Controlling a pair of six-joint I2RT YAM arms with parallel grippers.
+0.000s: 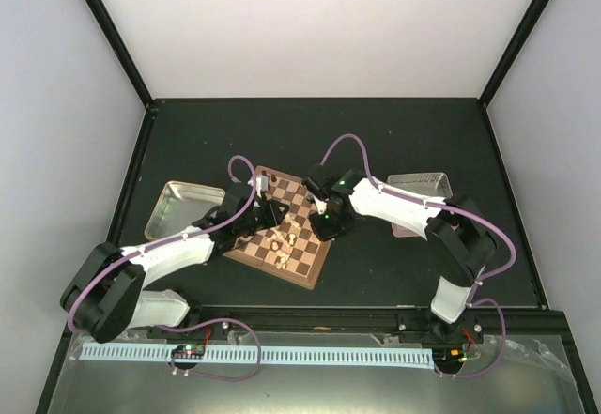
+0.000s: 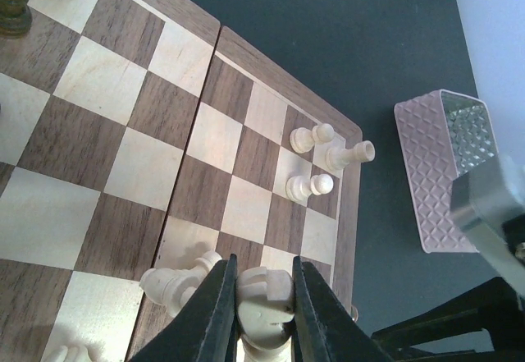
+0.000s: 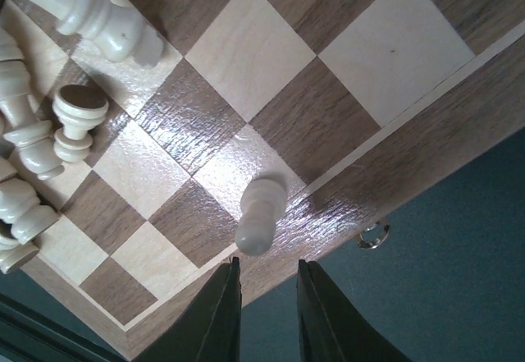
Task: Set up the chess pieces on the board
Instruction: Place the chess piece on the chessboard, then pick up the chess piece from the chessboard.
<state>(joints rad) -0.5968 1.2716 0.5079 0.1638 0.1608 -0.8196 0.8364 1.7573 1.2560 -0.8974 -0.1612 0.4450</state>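
Top view: you see the board (image 1: pixel 305 262), a square of glossy dark-brown and tan wooden checks, lying askew between both arms, with cream chess pieces (image 1: pixel 285 240) clustered mid-board.

Left wrist view: the left gripper (image 2: pixel 262 276) is clamped on a notch-topped cream piece (image 2: pixel 267 296) above the board.

Right wrist view: the right gripper (image 3: pixel 267 265) stands slightly apart, empty. A smooth round-headed pawn (image 3: pixel 260 214) occupies a tan edge square.

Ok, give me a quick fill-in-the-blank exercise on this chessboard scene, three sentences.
1. The left fingers are shut on a ____ chess piece.
2. The pawn just beyond the right fingers sits on a ____ square.
3. In the top view, the gold tin tray lies to the ____ of the board.
Missing words: cream; light; left.
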